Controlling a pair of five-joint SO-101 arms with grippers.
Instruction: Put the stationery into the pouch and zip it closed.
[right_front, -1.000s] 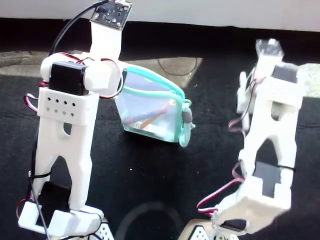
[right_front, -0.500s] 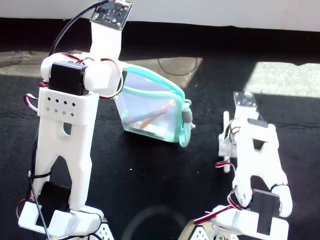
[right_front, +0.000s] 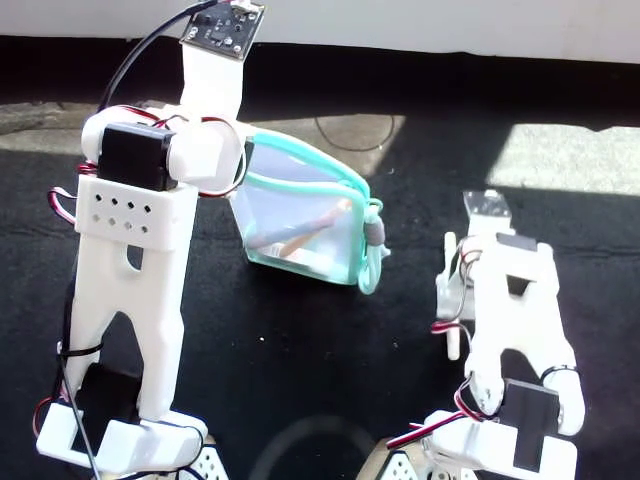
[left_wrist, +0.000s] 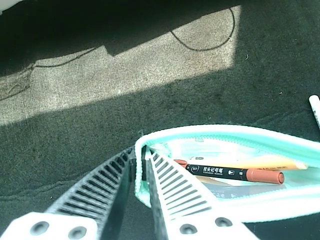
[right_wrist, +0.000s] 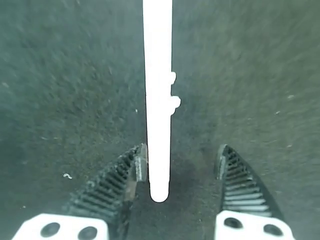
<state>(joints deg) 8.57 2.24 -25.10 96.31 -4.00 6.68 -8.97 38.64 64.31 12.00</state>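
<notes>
A clear pouch (right_front: 300, 225) with a mint zip rim stands open on the black cloth. My left gripper (left_wrist: 140, 151) is shut on the rim at one end of the pouch (left_wrist: 220, 137). Inside lie a black marker (left_wrist: 227, 173) with a reddish cap and a pale orange item (left_wrist: 272, 162). On the cloth, a white pen (right_wrist: 157, 100) lies lengthwise between the open fingers of my right gripper (right_wrist: 180, 162), close to one finger (right_wrist: 131, 167). In the high view the right arm is folded low, with its gripper (right_front: 452, 305) to the right of the pouch.
Black cloth covers the table, with sunlit patches (right_front: 560, 160) at the back. A thin dark cable loop (left_wrist: 205, 30) lies on the lit cloth beyond the pouch. The white pen's tip (left_wrist: 314, 109) shows off to one side of the pouch.
The right arm has dropped from a raised pose down to the cloth, to the right of the pouch, and settled there. The left arm and the pouch have kept still.
</notes>
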